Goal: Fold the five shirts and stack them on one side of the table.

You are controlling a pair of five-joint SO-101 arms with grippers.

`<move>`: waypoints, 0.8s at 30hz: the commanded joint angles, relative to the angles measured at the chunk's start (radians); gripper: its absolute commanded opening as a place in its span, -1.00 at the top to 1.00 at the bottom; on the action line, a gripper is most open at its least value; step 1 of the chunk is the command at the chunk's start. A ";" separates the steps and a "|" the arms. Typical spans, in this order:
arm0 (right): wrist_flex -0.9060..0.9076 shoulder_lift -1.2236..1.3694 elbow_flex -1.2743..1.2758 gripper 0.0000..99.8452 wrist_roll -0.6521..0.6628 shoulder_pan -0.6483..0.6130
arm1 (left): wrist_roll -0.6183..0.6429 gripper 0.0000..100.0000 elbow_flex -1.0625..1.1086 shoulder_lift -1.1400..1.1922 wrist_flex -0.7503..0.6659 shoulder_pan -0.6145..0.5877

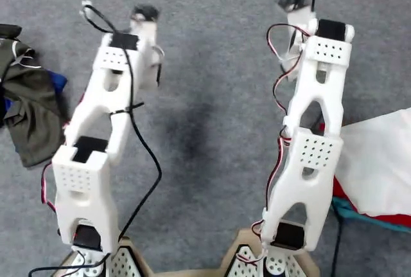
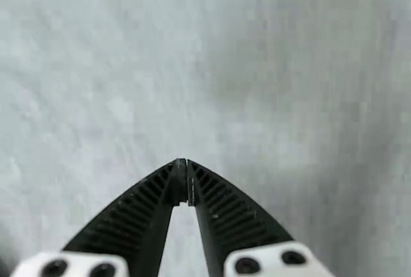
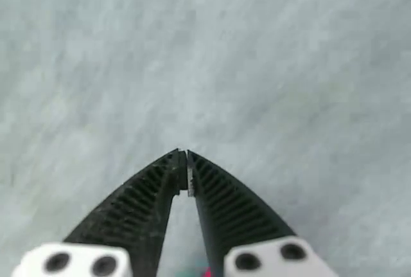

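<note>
A crumpled olive-green shirt (image 1: 29,113) lies at the table's left edge with a bit of blue cloth (image 1: 59,81) beneath it. At the right edge a white shirt (image 1: 379,161) rests on top of red (image 1: 379,218) and teal (image 1: 347,209) cloth. Both white arms stretch toward the far side over bare grey felt. My left gripper (image 2: 181,164) is shut with nothing between its fingertips, hovering above the felt. My right gripper (image 3: 182,155) is likewise shut and holds nothing.
The grey felt table (image 1: 212,129) has free room in the middle between the arms. Black and red cables (image 1: 144,142) hang along the arms. The arm bases (image 1: 186,261) stand at the near edge.
</note>
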 commanded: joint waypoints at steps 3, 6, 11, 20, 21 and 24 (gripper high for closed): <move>-0.434 0.179 -0.061 0.99 0.014 -0.042 | 0.055 0.96 0.037 0.094 -0.462 -0.058; -0.626 0.343 -0.065 0.99 0.014 -0.045 | 0.048 0.96 0.037 0.251 -0.562 -0.081; -0.528 0.447 -0.127 0.99 0.014 -0.036 | -0.025 0.96 -0.198 0.351 -0.299 -0.094; -0.077 0.449 -0.430 0.99 0.063 -0.018 | -0.164 0.96 -0.514 0.489 0.370 -0.032; -0.014 0.449 -0.463 0.99 0.103 -0.018 | -0.164 0.96 -0.534 0.510 0.433 -0.025; 0.144 0.449 -0.541 0.99 0.204 -0.013 | -0.189 0.96 -0.559 0.556 0.543 0.006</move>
